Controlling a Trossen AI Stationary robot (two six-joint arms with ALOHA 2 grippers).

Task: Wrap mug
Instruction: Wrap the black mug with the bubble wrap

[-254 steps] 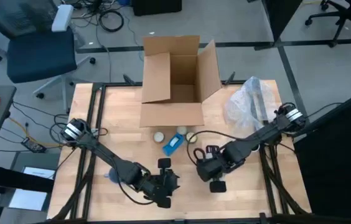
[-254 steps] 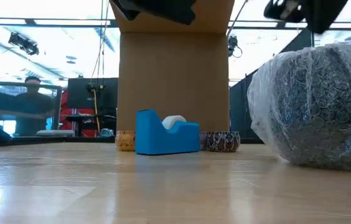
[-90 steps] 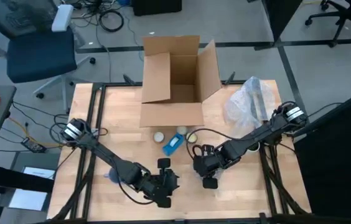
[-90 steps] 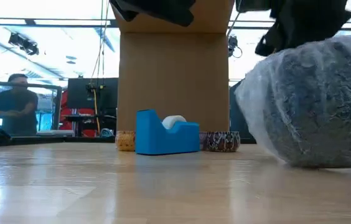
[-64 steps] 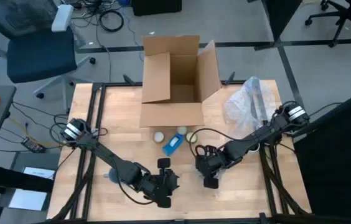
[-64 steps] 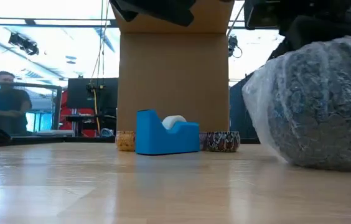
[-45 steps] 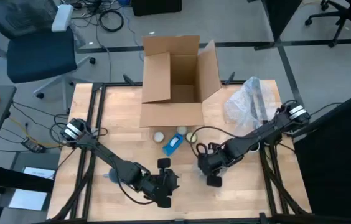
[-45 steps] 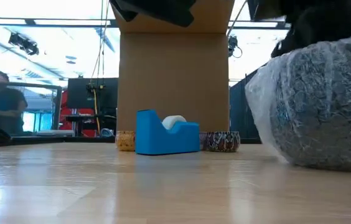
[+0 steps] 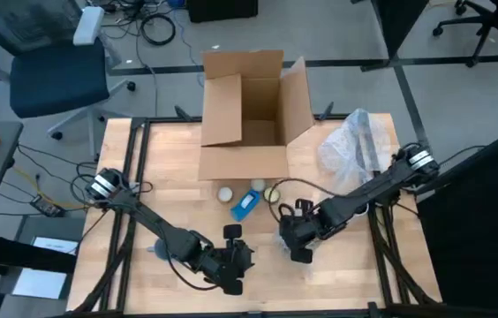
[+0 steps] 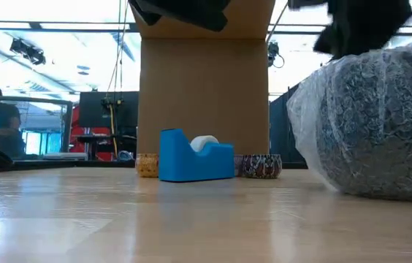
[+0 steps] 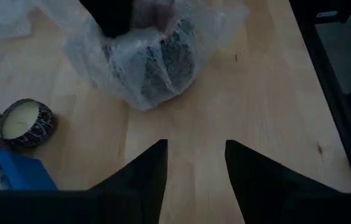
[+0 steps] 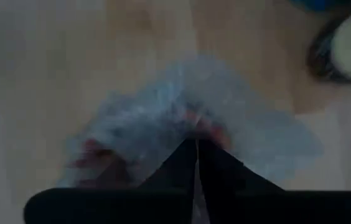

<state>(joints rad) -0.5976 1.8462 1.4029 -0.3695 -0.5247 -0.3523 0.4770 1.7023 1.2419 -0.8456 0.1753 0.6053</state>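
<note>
a: where's the clear bubble-wrapped dark mug (image 11: 145, 61)?
b: mid-table, near the blue plastic tape dispenser (image 9: 246, 205). the right gripper (image 12: 196, 144) is pinched on its wrap.
a: left gripper (image 11: 194, 163)?
b: released, hovering near the table's front edge.

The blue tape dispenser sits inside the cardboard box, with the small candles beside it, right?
Not quite. The high view shows the blue tape dispenser on the table in front of the cardboard box, not inside it. The small candles do sit beside it.

The right end effector (image 12: 196, 163), fingers together, pinches the bubble-wrapped mug (image 12: 182, 124) on the table (image 12: 70, 37).
</note>
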